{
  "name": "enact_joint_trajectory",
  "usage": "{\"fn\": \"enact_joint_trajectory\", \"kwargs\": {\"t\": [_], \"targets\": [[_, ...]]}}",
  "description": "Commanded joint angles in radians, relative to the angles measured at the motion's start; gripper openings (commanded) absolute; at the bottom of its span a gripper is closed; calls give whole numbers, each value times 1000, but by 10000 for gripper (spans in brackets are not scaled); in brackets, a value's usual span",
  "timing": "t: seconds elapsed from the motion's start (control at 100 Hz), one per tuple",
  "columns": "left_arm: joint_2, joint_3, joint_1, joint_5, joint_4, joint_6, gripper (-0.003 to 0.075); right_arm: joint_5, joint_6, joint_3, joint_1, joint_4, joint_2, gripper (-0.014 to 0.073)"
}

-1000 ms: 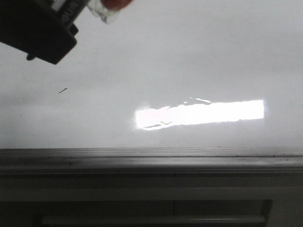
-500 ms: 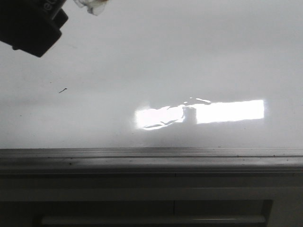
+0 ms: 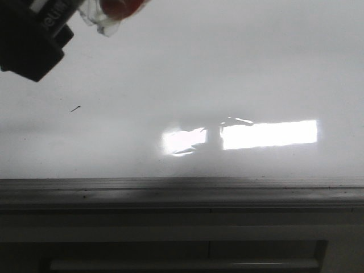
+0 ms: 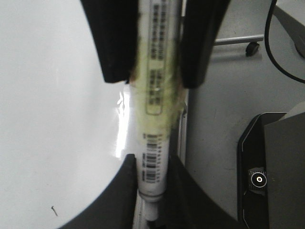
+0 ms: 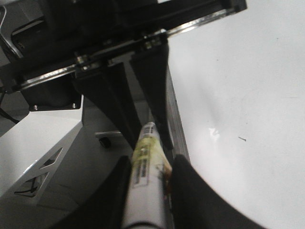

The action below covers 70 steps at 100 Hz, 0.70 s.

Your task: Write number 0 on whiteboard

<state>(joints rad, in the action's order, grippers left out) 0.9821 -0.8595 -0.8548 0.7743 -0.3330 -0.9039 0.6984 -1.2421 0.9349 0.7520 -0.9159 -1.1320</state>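
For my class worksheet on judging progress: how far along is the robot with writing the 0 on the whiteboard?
Done: the marker has been picked up. In hand: the left tool and the right tool both grip it, near the board's edge rail, with no stroke begun. Left: the whole 0. The whiteboard shows only a tiny dash and glare.

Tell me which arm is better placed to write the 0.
Probably left. The right gripper clamps the marker at its taped cap end, while the left gripper holds the body with the writing tip.
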Motion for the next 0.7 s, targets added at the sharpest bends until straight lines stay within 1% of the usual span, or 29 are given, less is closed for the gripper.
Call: {"fn": "enact_joint_trajectory", "kwargs": {"t": [0.0, 0.03, 0.13, 0.18, 0.23, 0.3, 0.35, 0.42, 0.46, 0.6, 0.65, 0.69], "targets": [[-15, -34, -8, -54, -27, -2, -20, -9, -8, 33, -1, -44, 7, -36], [-15, -34, -8, -54, -27, -2, -20, -7, -8, 33, -1, -45, 7, -75], [-15, -34, -8, -75, -27, 13, -18, -7, -8, 33, -1, -45, 7, -68], [-15, -34, -8, -95, -40, 28, 1, -7, -8, 33, -1, -45, 7, -68], [-15, -39, -8, -113, -49, 50, 52, -7, -8, 33, -1, -43, 7, -68], [-26, -54, -8, -115, -56, 93, 170, -7, -8, 31, -7, -32, 18, -68], [-33, -58, -8, -115, -56, 133, 272, -7, -8, 28, -14, -30, 32, -68], [-68, -60, -8, -115, -56, 169, 357, -4, -6, 17, -35, -30, 58, -68], [-94, -60, -8, -115, -56, 182, 371, -4, -4, 3, -49, -30, 79, -68], [-206, -58, -4, -126, -49, 242, 365, -4, 24, -68, -115, -30, 170, -68], [-255, -43, -4, -159, -40, 278, 352, -9, 36, -105, -141, -28, 209, -68], [-300, -24, -4, -201, -26, 312, 324, -14, 50, -138, -162, -18, 244, -68]]}}
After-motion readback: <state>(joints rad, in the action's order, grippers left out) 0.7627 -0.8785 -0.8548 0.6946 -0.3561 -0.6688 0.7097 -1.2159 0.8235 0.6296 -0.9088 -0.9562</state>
